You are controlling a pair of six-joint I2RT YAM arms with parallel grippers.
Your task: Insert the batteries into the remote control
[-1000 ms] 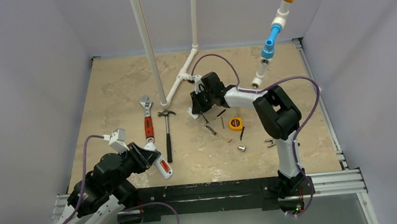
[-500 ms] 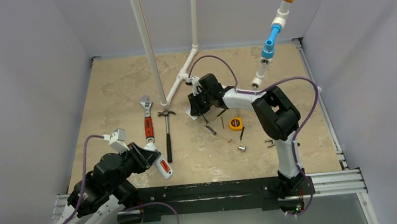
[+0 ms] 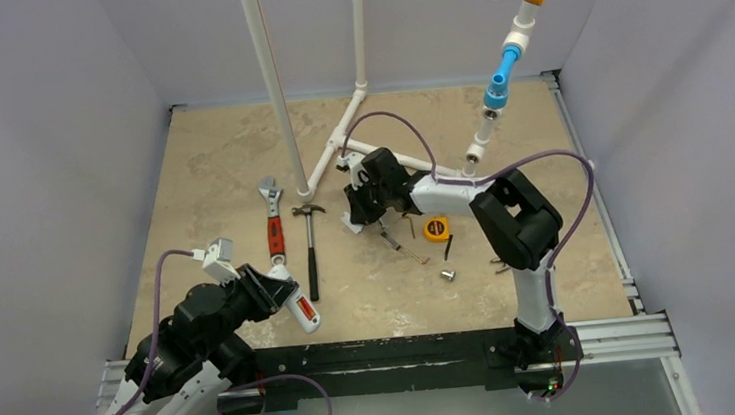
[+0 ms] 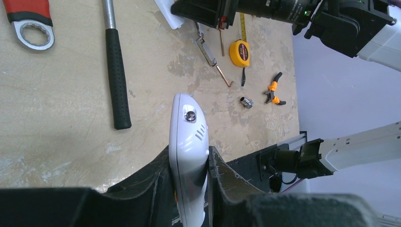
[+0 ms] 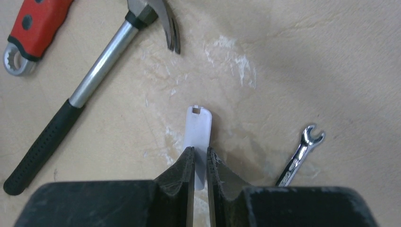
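My left gripper (image 4: 189, 153) is shut on the white remote control (image 4: 188, 142), holding it by its sides above the table's near left part (image 3: 302, 312). An orange-red patch (image 3: 304, 308) shows in the remote's upward face, the batteries as far as I can tell. My right gripper (image 5: 200, 150) is low over the middle of the table (image 3: 356, 218). Its jaws are closed on a thin flat white plastic piece (image 5: 197, 130) with a notched end that sticks out ahead of the fingertips.
A hammer (image 3: 310, 253) and a red-handled wrench (image 3: 273, 231) lie left of the right gripper. A yellow tape measure (image 3: 436, 229), a small spanner (image 5: 302, 151), a socket (image 3: 447, 275) and orange pliers (image 4: 273, 92) lie to its right. White pipes (image 3: 338, 150) stand behind.
My right gripper has shifted a little toward the table's near edge with the white piece between its jaws. The left arm and the remote have not moved.
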